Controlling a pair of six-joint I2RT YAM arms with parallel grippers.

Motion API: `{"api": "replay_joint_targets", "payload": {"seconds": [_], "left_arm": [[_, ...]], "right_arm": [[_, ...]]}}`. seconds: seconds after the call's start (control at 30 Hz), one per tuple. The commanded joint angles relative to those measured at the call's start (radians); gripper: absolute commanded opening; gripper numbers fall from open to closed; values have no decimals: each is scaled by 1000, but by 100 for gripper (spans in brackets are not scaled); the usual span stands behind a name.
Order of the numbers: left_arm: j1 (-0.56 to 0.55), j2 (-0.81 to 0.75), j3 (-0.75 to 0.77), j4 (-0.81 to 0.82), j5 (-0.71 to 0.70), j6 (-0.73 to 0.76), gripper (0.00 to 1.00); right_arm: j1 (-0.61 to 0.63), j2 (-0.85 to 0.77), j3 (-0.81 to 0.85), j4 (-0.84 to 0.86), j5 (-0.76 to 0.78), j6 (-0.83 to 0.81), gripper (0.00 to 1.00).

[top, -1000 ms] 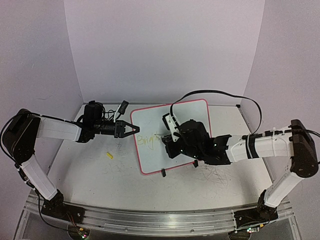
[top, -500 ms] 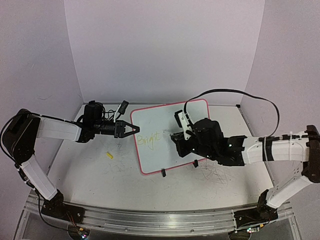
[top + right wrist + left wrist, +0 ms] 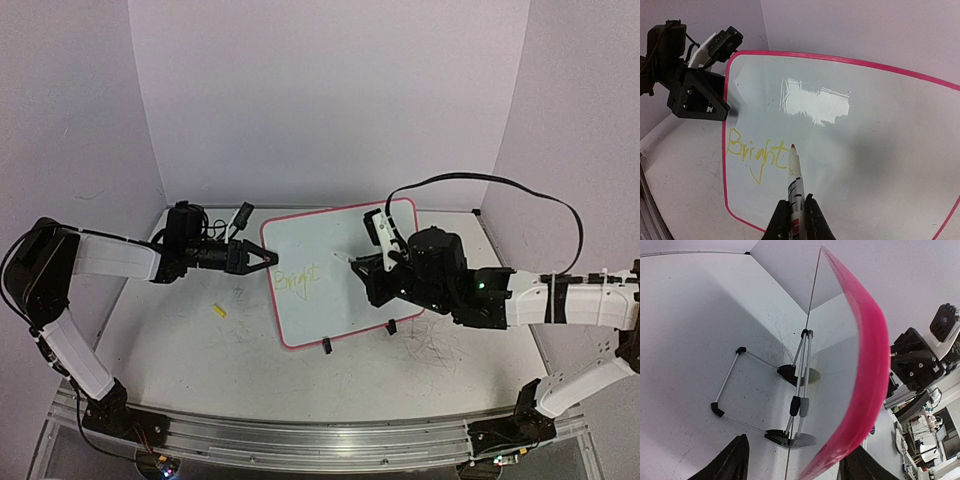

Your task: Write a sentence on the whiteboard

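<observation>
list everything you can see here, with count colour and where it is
whiteboard: one, white with a pink rim, propped tilted at mid table
word "Bright": one, yellow, left part of the whiteboard
marker: one, white barrel with a reddish tip, in the right tool, tip by the end of the word
wire stand: one, silver with black ends, behind the whiteboard
small piece: one, yellow, on the table left of the whiteboard
table: one, grey-white and scuffed, under everything
walls: three, lilac, at the table's back and sides
cable: one, black, arching over the right arm
left tool: one, black, open, jaws either side of the whiteboard's left rim
right tool: one, black, shut on the marker
</observation>
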Motion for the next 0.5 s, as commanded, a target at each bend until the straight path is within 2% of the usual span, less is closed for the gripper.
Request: {"api": "replay_joint_targets", "payload": {"seconds": [0.0, 0.23, 0.47], "left_arm": [[30, -60, 51, -19, 53, -49, 64], [30, -83, 73, -116, -42, 34, 60], [31, -39, 131, -119, -63, 41, 51]], "right_arm": [[-4, -25, 36, -83, -29, 17, 0], [-4, 27, 89, -157, -57, 90, 0], [-4, 67, 157, -241, -91, 161, 0]]}}
